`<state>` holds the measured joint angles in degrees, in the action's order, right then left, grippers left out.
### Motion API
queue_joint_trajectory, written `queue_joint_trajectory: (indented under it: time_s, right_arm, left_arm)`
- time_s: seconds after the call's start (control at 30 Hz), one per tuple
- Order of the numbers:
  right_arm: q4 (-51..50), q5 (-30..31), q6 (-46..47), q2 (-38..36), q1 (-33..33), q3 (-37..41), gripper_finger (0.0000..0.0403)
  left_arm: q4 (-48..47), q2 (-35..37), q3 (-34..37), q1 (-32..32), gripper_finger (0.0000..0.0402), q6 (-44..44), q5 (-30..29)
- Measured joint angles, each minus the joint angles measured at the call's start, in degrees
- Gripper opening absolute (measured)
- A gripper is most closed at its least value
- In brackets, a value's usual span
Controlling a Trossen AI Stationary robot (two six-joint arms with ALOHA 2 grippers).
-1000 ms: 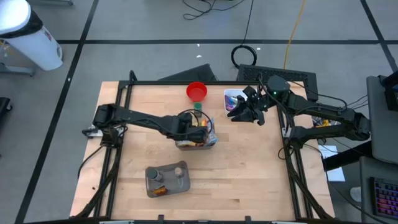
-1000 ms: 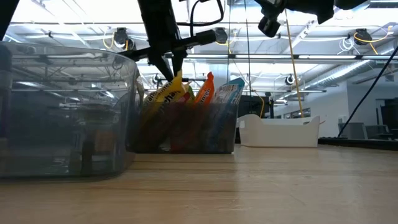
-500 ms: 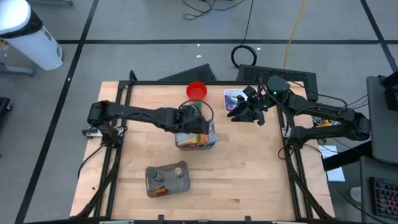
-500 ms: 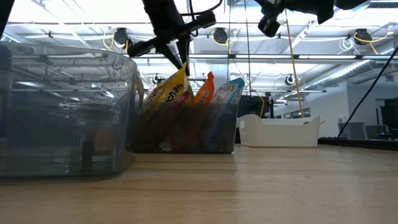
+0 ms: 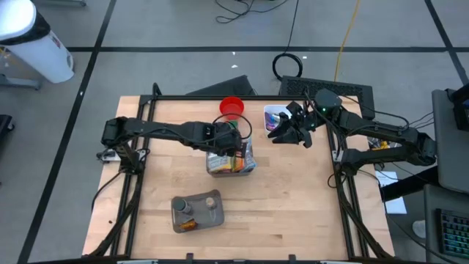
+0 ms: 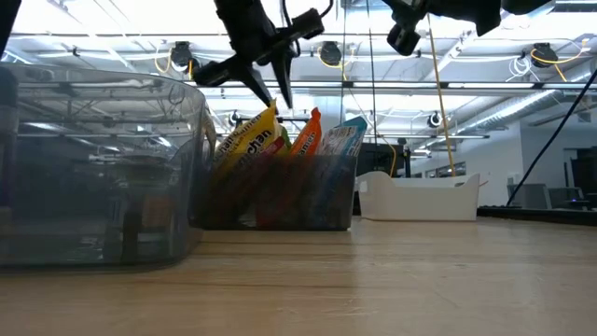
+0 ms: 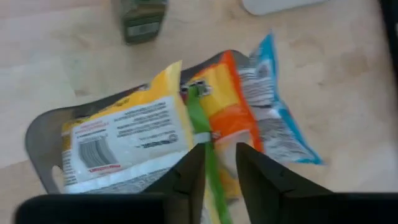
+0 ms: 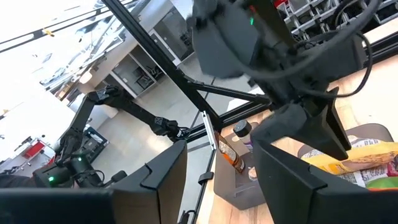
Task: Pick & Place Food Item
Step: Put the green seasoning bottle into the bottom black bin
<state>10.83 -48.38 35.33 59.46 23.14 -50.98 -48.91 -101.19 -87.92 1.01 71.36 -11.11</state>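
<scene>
Left wrist view: left gripper (image 7: 219, 163) parted, empty, poised straight above the yellow snack packet (image 7: 124, 140) standing in the clear bin (image 7: 37, 140). Farther off, right gripper (image 5: 282, 130) parted, idle over the white tray (image 5: 272, 111).

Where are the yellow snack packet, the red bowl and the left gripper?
yellow snack packet (image 7: 124, 134): left wrist view, white label side.
red bowl (image 5: 231, 107): high view, inside centre.
left gripper (image 6: 278, 93): low view, between fingertips.
</scene>
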Motion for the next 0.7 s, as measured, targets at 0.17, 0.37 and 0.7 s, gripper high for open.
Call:
queue_joint_trajectory:
  time_s: [0.17, 0.37, 0.7]
  right_arm:
    - [-0.08, 0.02, -0.22, 0.0, 0.0, 0.0, 0.0175]
    - [-1.03, 0.13, -0.41, 0.0, 0.0, 0.57, 0.0175]
    - [2.91, 6.82, 1.6, 0.02, 0.0, 7.19, 0.0177]
  left_arm:
    - [3.85, 2.24, 0.0, 2.08, 0.0122, -3.67, 6.09]
    - [10.78, 7.67, -0.02, 4.22, 0.0131, -8.28, 9.61]
    - [27.71, 20.49, -0.04, 4.94, 0.0132, -32.94, 2.07]
